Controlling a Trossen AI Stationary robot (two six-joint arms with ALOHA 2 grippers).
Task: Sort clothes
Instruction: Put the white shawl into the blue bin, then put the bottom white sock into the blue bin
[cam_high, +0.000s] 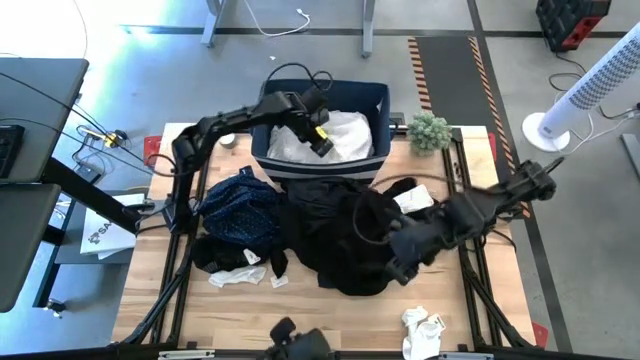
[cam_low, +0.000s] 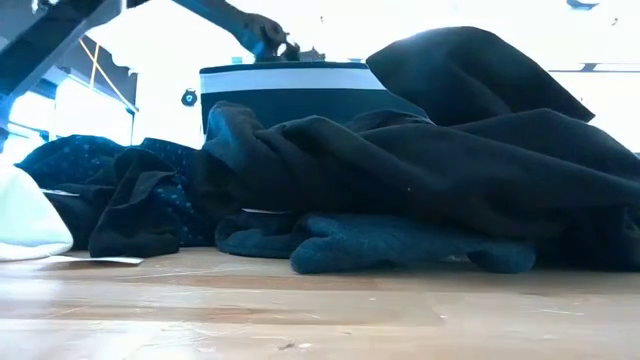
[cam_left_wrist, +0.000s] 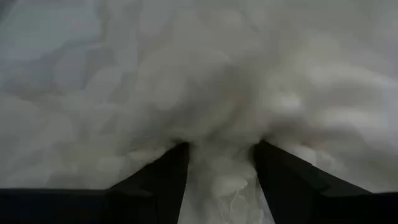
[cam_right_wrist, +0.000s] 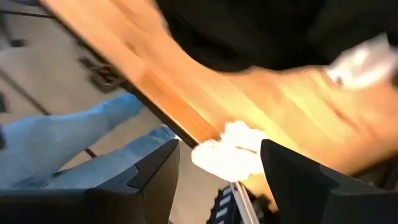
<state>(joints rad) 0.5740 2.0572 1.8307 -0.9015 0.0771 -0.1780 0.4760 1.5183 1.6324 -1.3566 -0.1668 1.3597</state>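
Observation:
My left gripper (cam_high: 322, 142) is over the dark blue bin (cam_high: 378, 100), open, with its fingers down in the white clothes (cam_high: 348, 135) that fill it. In the left wrist view (cam_left_wrist: 221, 168) white cloth (cam_left_wrist: 205, 93) fills the picture. My right gripper (cam_high: 400, 268) is open and empty, well above the near right part of the black clothes pile (cam_high: 340, 230). Its wrist view (cam_right_wrist: 221, 168) looks past the table's near edge at white socks (cam_right_wrist: 230, 155). A navy dotted garment (cam_high: 240, 205) lies left of the pile. My left gripper comes from above, pointing down into the white clothes in the bin. A bump of white cloth (cam_left_wrist: 221, 186) stands between its two open fingers (cam_left_wrist: 168, 180). The fingertips lie against the cloth, which rests in the bin. I cannot tell whether they pinch it.
Small white pieces (cam_high: 238, 275) lie near the table's front left, and a white garment (cam_high: 413, 200) lies on the pile's right. White socks (cam_high: 422, 330) lie at the front edge. A small plant (cam_high: 430, 130) stands right of the bin. A person's legs (cam_right_wrist: 93, 143) are beyond the near edge.

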